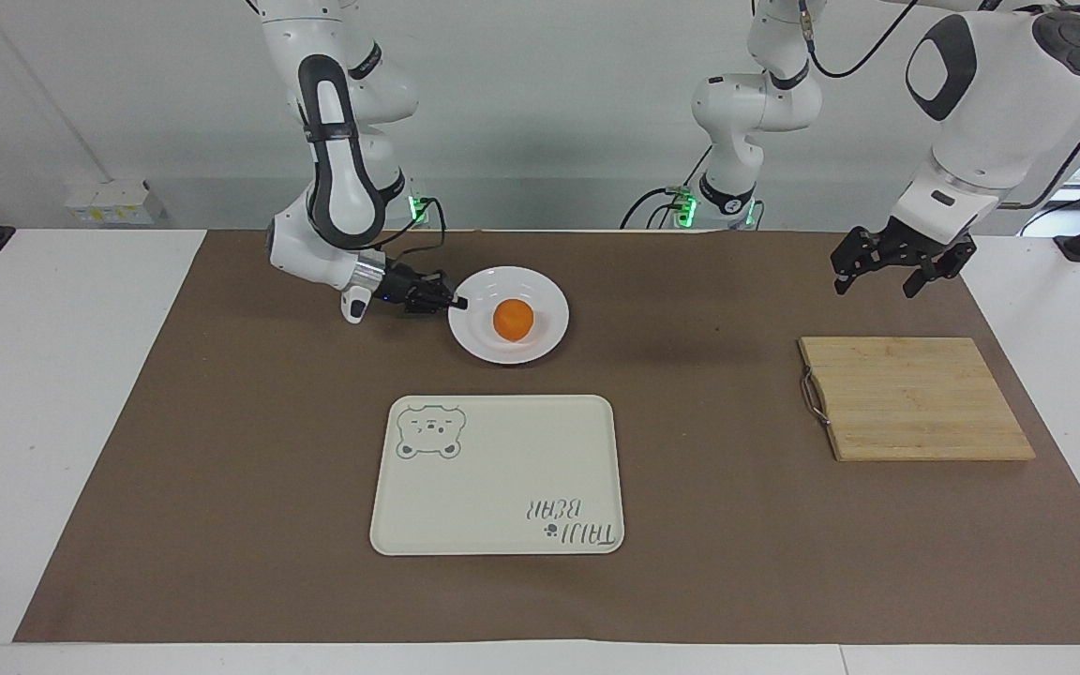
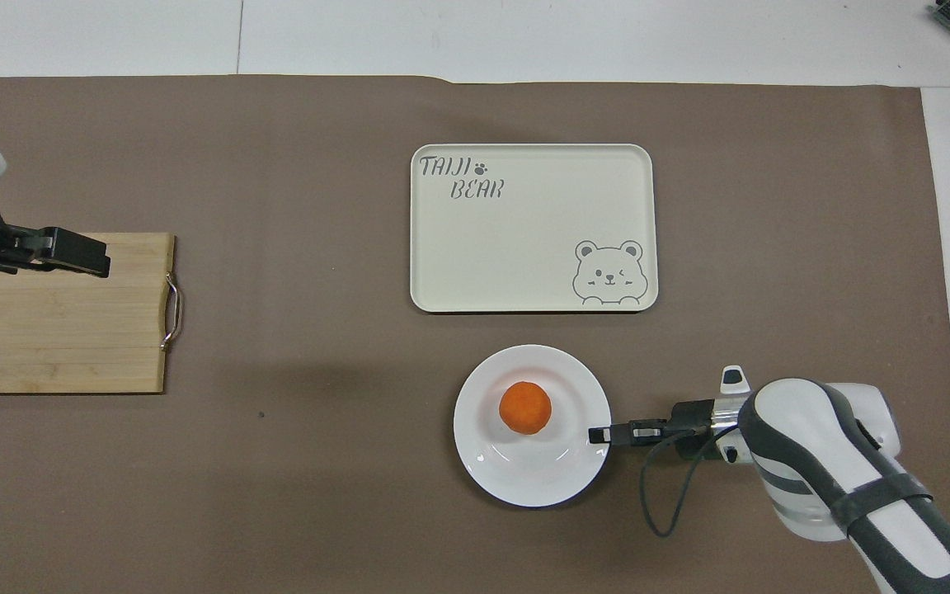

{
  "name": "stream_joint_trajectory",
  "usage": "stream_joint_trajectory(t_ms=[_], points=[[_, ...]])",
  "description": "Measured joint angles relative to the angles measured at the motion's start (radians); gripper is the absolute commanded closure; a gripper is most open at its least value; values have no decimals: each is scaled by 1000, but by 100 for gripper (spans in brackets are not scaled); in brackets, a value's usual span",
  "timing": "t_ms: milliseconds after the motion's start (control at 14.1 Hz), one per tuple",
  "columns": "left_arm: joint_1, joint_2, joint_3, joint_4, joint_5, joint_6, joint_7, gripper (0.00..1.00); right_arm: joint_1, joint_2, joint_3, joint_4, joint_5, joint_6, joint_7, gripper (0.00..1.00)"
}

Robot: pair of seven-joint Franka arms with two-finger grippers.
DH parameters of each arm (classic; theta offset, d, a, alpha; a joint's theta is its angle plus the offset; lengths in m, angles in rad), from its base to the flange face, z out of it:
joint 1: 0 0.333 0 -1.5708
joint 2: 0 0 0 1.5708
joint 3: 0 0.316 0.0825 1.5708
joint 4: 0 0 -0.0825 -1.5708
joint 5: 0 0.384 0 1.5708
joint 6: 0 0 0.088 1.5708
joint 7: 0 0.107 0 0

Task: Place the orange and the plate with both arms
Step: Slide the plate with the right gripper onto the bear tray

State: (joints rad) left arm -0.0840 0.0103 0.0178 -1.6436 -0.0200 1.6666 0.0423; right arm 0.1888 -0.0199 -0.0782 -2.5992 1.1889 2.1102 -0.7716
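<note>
- The brown mat [image 1: 221, 469] has lots of bare room low in the frame.
- The tray [image 1: 498, 473] sits mid-frame.
- The cutting board [image 1: 915, 398] lies under the wide-open, empty left gripper [image 1: 887, 267].
- The plate [image 1: 509, 315] holds the orange [image 1: 512, 320], above the tray.
- The right gripper [image 1: 456, 302] pinches the plate's rim.

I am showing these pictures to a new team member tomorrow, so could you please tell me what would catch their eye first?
The bright orange stands out, sitting in the white plate nearer to the robots than the cream bear tray. The right gripper is shut on the plate's rim, low at the table. The left gripper waits, open, in the air above the wooden cutting board.
</note>
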Motion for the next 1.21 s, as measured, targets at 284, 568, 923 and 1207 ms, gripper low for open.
stream_joint_trajectory(t_ms=[284, 568, 923, 1207], points=[[0, 0, 1, 0, 0, 0, -2, 0, 0, 0, 0, 1, 85, -2, -28, 100], [0, 0, 4, 0, 0, 0, -3, 0, -11, 1, 0, 25, 131, -58, -29, 100], [0, 0, 5, 0, 0, 0, -4, 0, -70, 32, -3, 113, 132, -110, -21, 100], [0, 0, 5, 0, 0, 0, -4, 0, -78, 108, -3, 246, 133, -128, 75, 100]])
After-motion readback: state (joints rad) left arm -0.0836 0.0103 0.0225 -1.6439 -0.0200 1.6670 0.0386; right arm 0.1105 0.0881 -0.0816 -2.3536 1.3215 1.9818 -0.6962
